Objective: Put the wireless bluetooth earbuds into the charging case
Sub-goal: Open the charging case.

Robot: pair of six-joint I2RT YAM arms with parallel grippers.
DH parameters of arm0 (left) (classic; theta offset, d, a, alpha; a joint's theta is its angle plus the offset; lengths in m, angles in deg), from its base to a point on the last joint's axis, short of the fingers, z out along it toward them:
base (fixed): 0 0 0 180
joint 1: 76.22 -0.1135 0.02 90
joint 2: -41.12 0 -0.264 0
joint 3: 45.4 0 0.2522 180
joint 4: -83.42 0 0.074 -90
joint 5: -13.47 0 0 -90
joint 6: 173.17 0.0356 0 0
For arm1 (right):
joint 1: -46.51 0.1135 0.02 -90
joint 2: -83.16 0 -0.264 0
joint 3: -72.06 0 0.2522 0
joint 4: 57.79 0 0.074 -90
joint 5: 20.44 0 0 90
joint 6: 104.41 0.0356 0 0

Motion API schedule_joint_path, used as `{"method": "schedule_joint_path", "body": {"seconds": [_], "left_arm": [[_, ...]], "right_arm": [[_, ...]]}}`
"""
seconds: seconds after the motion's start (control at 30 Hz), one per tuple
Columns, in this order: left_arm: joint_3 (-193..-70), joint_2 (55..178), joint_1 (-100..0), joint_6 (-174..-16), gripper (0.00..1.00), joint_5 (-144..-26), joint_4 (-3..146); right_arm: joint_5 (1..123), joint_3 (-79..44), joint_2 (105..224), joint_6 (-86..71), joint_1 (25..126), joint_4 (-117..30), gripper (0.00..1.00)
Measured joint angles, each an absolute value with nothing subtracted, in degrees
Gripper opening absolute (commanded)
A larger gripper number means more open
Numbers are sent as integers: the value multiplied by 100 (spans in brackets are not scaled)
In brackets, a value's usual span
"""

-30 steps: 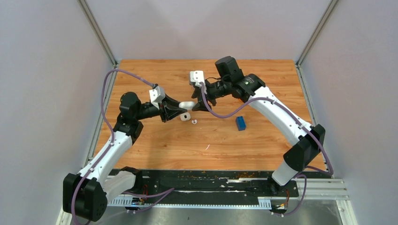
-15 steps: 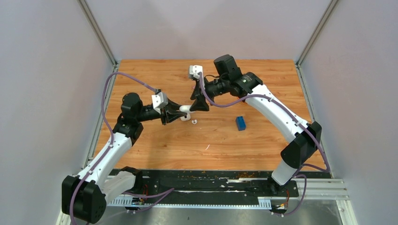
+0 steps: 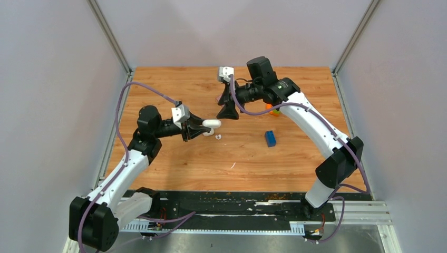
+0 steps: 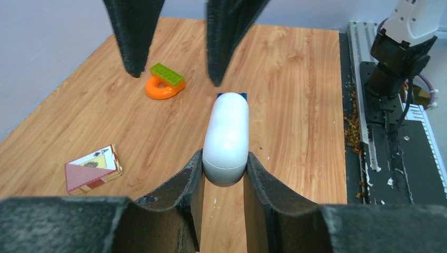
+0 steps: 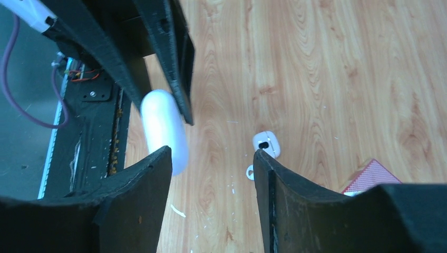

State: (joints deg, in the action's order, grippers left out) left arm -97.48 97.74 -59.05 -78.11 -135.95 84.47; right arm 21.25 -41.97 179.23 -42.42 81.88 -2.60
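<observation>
Two robot arms meet over a wooden table: the left claw grips a white oval pebble, and the right claw has just pulled away empty.

A second ago the right claw was close against the pebble. Now it has lifted toward the far side with its fingers spread wide, leaving the left claw alone clamped on one end of the pebble, held above the wood. The pebble is part of the job. The charging case, small and cream with a dark dot, lies on the table just below it, with one tiny earbud just beside. I cannot find the second bud. Nothing touches either, so I judge the inserting not yet begun.
</observation>
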Motion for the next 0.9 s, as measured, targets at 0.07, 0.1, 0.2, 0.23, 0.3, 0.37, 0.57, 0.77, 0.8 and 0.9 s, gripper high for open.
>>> {"method": "schedule_joint_path", "body": {"seconds": [0.07, 0.1, 0.2, 0.23, 0.3, 0.37, 0.57, 0.77, 0.8, 0.9], "left_arm": [[-9713, 9774, -5905, -7901, 0, -13483, 8497], [-9696, 9774, -5905, -7940, 0, -13442, 8523], [-9659, 9774, -5905, -8089, 0, -13291, 8595], [-9657, 9774, -5905, -8152, 0, -13263, 8624], [-9657, 9774, -5905, -8366, 0, -13188, 8766], [-9659, 9774, -5905, -8591, 0, -13160, 8936], [-9659, 9774, -5890, -8869, 0, -13263, 9188], [-9661, 9774, -5864, -8725, 0, -13339, 9177], [-9661, 9774, -5864, -8670, 0, -13341, 9170], [-9661, 9776, -5864, -8539, 0, -13335, 9096]], "right_arm": [[2000, -4197, 17923, -4369, 8199, -123, 63], [1946, -4197, 17923, -4417, 8208, -57, 64], [1834, -4197, 17923, -4517, 8223, 92, 66], [1808, -4197, 17923, -4554, 8228, 135, 66], [1797, -4197, 17923, -4585, 8234, 194, 66], [1799, -4197, 17930, -4589, 8232, 216, 66], [1801, -4197, 18024, -4550, 8232, 201, 65], [1769, -4197, 18098, -4192, 8188, 140, 64], [1731, -4199, 18111, -4084, 8164, 111, 64], [1578, -4252, 18166, -3722, 8033, 4, 64]]}}
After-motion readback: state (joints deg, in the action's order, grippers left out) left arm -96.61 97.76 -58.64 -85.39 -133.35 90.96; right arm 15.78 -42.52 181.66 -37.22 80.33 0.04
